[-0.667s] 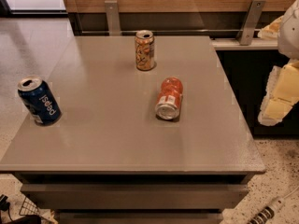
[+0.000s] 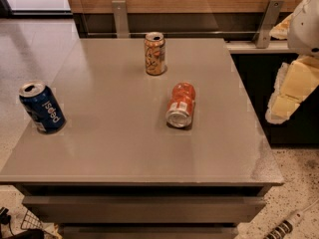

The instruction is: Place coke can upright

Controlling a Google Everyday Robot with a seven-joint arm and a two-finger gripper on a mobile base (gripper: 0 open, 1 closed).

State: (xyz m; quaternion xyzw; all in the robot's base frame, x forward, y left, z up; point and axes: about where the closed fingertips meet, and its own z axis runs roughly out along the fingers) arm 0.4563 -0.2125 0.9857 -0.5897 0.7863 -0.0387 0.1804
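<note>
Coke can [image 2: 181, 105] lying down – Pepsi can [image 2: 42, 107], patterned can [image 2: 155, 53] upright, gripper [image 2: 291, 91] off-table.

At the right edge, beyond the bench side, the robot's arm [image 2: 305, 24] shows a smooth white rounded shell. Below it the gripper [image 2: 291, 91] appears as pale yellow, blocky segments with cream-white edging.

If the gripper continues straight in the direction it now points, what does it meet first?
The gripper hangs at the right edge, beside the table, seemingly pointing down-left. Nothing shows in that line before the dark gap beside the table; the coke can lies well left. Depth is unclear.
</note>
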